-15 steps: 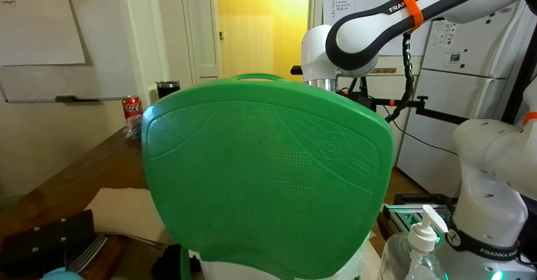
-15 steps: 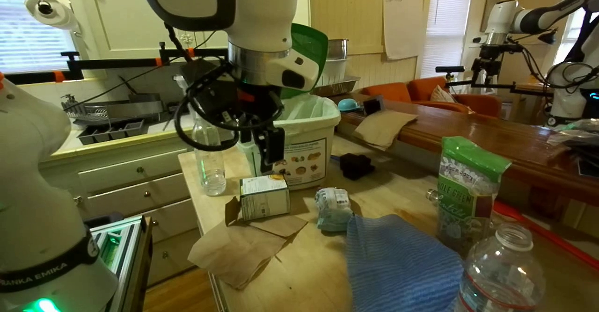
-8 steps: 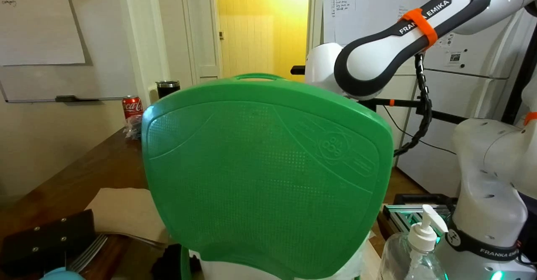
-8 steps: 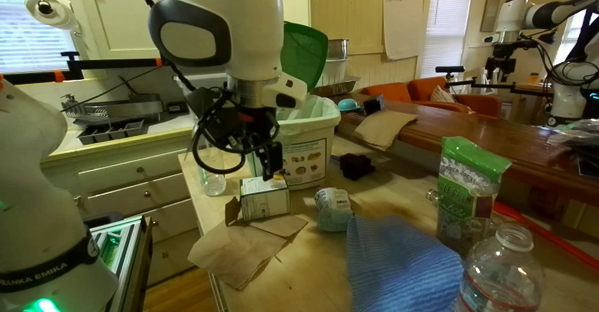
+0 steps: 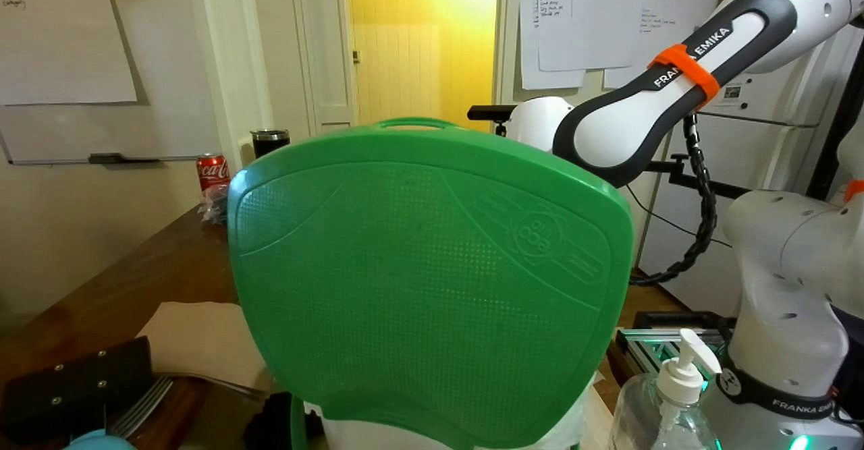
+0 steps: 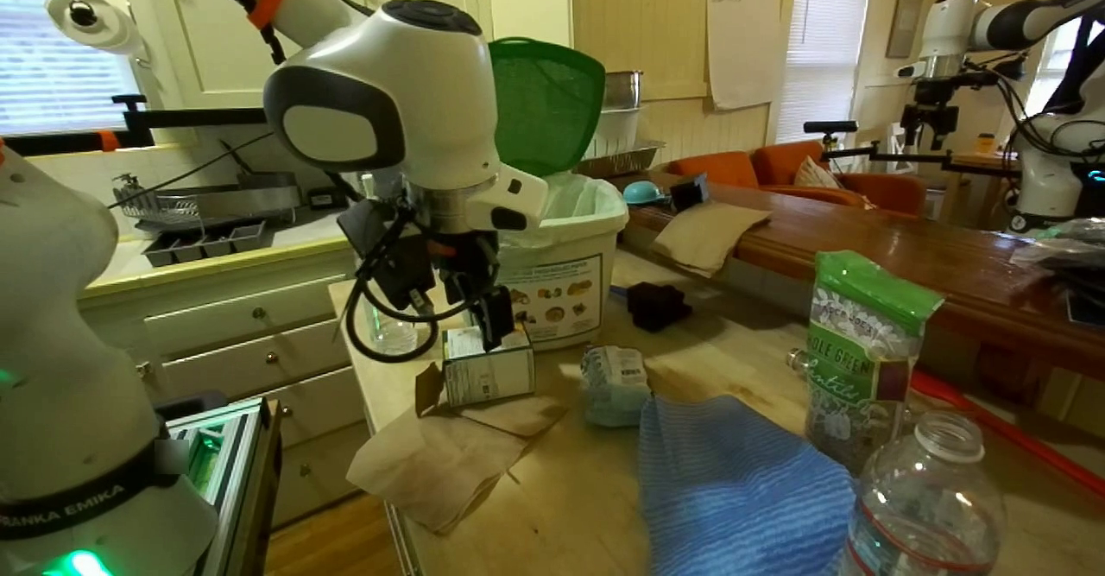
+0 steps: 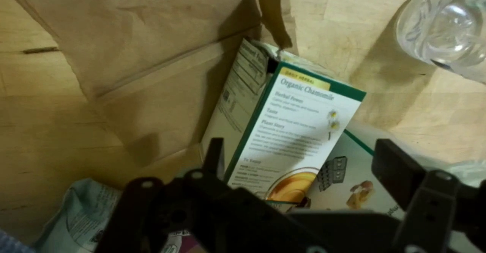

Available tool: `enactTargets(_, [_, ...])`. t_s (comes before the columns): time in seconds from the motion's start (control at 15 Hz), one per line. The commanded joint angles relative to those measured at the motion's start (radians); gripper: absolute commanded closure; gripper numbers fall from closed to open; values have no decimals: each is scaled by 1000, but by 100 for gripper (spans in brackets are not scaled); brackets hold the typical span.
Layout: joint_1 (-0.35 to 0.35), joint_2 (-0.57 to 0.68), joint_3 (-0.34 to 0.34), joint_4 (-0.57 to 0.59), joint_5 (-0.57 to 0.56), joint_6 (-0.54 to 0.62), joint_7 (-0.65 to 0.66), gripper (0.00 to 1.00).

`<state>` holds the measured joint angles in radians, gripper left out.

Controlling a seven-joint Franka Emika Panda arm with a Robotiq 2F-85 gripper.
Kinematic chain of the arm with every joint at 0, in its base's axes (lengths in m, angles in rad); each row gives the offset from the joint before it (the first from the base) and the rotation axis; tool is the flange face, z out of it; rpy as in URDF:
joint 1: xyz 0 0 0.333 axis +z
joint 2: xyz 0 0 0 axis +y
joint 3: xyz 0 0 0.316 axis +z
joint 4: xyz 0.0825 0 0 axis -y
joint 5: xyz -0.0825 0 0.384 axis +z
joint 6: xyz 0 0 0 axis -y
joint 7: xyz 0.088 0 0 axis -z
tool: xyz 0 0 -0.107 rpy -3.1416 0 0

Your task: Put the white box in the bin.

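Tool [image 7: 300, 150] has its fingers [image 7: 398, 173] spread wide over the white box [image 7: 281, 139], and I can't tell whether either one touches it. Box is lying on the bench [image 6: 570, 507] just beside the bin [image 6: 561, 300], up against some brown paper [image 6: 440, 464]; no idea if an edge runs underneath. From the wrist you can read "Organic Chamomile", but the fine print is mushy and the tool's own dark body blocks the box's lower end. Up top right there, a clear bottle [image 7: 444, 29] gets chopped by the edge, and only a corner of the blue cloth [image 7: 9, 243] pokes in lower left. In an exterior view a finger covers part of the box's top and a cable loop [image 6: 388, 358] crosses that bottle; only one finger is easy to make out. Bin's insides are mostly blocked by the arm [image 6: 432, 101]; some liner [image 6: 596, 200] shows. Also, in an exterior view the big green lid [image 5: 418, 288] hides box and tool completely.
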<state>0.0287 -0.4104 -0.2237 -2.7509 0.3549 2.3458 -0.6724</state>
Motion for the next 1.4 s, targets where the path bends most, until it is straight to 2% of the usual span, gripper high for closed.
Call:
enactTargets(0.0, [36, 35, -18, 1, 56, 69, -40, 0])
enactTargets(0.2, [46, 52, -28, 1, 78, 74, -63, 0])
enactTargets(0.47, [12, 75, -45, 1, 60, 79, -59, 0])
enactTargets(0.67, [15, 98, -57, 1, 75, 93, -76, 0])
enactTargets(0.93, [24, 141, -41, 1, 80, 139, -83, 0])
enactTargets(1.33, [-6, 212, -23, 1, 40, 210, -59, 0])
